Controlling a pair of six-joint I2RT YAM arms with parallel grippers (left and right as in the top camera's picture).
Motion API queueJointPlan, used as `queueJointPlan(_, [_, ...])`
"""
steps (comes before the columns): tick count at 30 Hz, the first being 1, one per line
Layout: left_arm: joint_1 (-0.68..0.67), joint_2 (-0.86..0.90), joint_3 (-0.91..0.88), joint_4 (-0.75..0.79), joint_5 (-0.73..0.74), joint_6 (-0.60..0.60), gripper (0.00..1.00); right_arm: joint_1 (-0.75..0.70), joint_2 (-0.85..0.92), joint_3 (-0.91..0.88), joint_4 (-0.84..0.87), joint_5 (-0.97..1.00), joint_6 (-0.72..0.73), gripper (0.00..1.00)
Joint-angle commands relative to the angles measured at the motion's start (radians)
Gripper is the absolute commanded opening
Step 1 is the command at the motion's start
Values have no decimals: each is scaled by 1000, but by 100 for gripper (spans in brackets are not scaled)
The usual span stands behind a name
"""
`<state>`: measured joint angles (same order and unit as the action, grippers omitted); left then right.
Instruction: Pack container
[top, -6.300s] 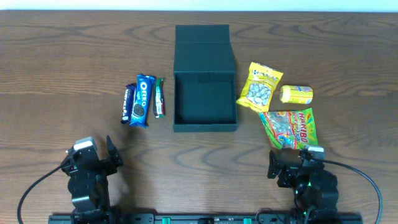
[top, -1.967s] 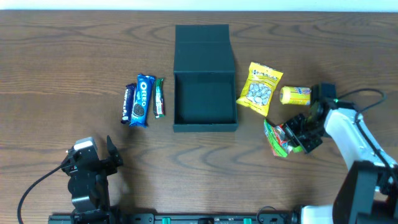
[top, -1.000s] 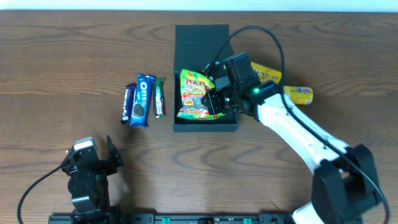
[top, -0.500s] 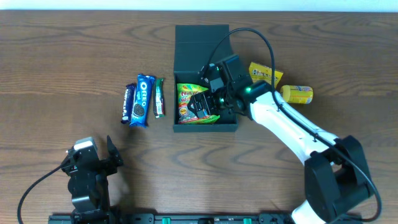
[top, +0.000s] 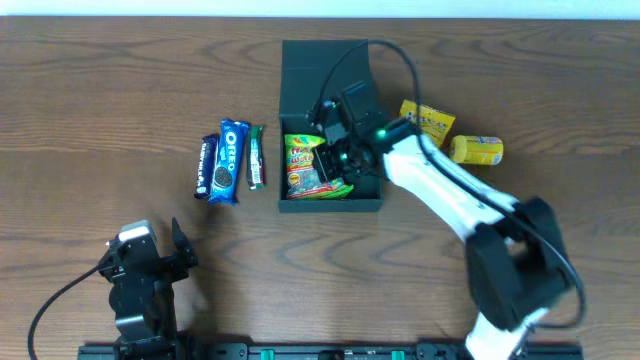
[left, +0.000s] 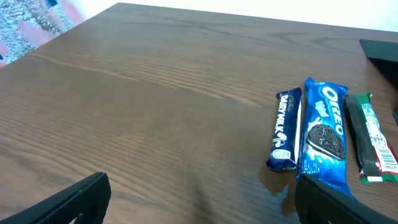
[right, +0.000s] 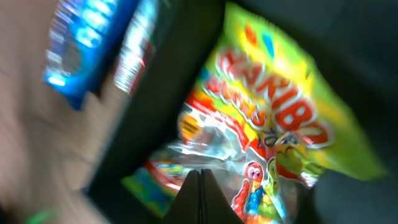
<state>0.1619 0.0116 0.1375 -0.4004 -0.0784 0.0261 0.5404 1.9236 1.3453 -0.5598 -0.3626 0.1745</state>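
the container (top: 330, 204) stands open in the middle of the tabletop (top: 100, 100), with its lid folded back so that things can go in from above. the right gripper (top: 338, 160) reaches inside, its fingers pressed together on the haribo bag (top: 310, 172), i think to lay it flat. the left gripper (left: 200, 205) rests spread open near 3 bars (top: 230, 162).

gummy bag (top: 303, 178) in container (top: 300, 80), right hand (top: 332, 163) above
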Motion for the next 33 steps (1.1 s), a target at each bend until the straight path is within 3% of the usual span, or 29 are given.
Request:
queueJointPlan(1, [1, -5, -16, -16, 0, -4, 95, 8, 72, 0, -5, 28, -7, 1])
queueJointPlan(7, [1, -5, -16, -14, 0, -4, 95, 8, 109, 9, 1, 56, -7, 2])
queueJointPlan(12, [1, -5, -16, -14, 16, -18, 95, -9, 36, 128, -68, -79, -8, 1])
queueJointPlan(14, [1, -5, -16, -15, 109, -116, 95, -25, -13, 190, -106, -94, -8, 1])
queueJointPlan(16, [1, -5, -10, -43, 321, -340, 95, -51, -76, 247, -142, -85, -10, 4])
queueJointPlan(17, [1, -5, -9, -35, 415, -439, 95, -68, -108, 265, -151, -86, -19, 24])
queueJointPlan(18, [1, -5, -10, -8, 446, -512, 95, -87, -141, 278, -156, -87, -20, 80])
queueJointPlan(19, [1, -5, -10, 16, 455, -588, 95, -108, -174, 284, -158, -87, -20, 99])
queueJointPlan(22, [2, -5, -10, 93, 452, -824, 95, -177, -272, 285, -175, -87, -20, 99])
queueJointPlan(24, [1, -5, -10, 153, 470, -895, 95, -221, -319, 285, -201, -87, -29, 99])
queueJointPlan(29, [1, 5, -6, 417, 584, -710, 96, -311, -375, 285, -307, -86, -123, 99])
queueJointPlan(33, [1, 126, 56, 442, 564, -611, 96, -358, -368, 282, -350, -82, -132, 99])
